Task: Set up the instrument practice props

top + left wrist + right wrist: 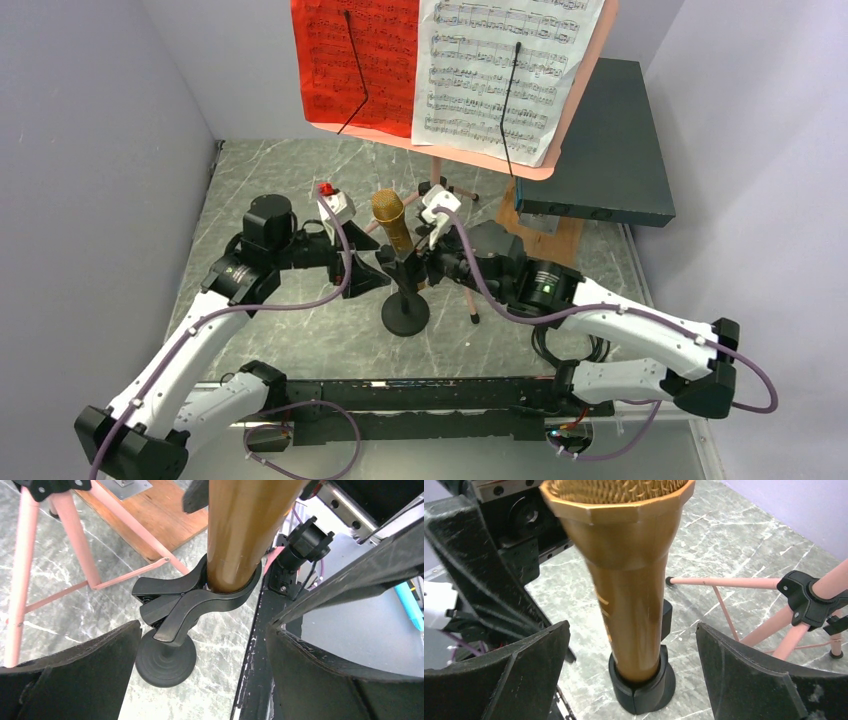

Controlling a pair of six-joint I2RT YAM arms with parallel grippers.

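Note:
The gold microphone [392,221] stands in the clip of the small black round-base mic stand [405,313] at the table's middle. It also shows in the left wrist view [240,530] and the right wrist view [624,580]. My left gripper [368,272] is open just left of the stand, the clip [200,597] ahead of its jaws. My right gripper [432,265] is open just right of the microphone, its jaws on either side without touching. The pink music stand [440,150] stands behind with the red sheet [355,60] and the white sheet [505,70] on it.
A large dark teal box [600,150] on a wooden board [545,235] sits at the back right. Pink tripod legs [794,625] spread behind the mic stand. A black rail [420,395] runs along the near edge. Grey walls close both sides.

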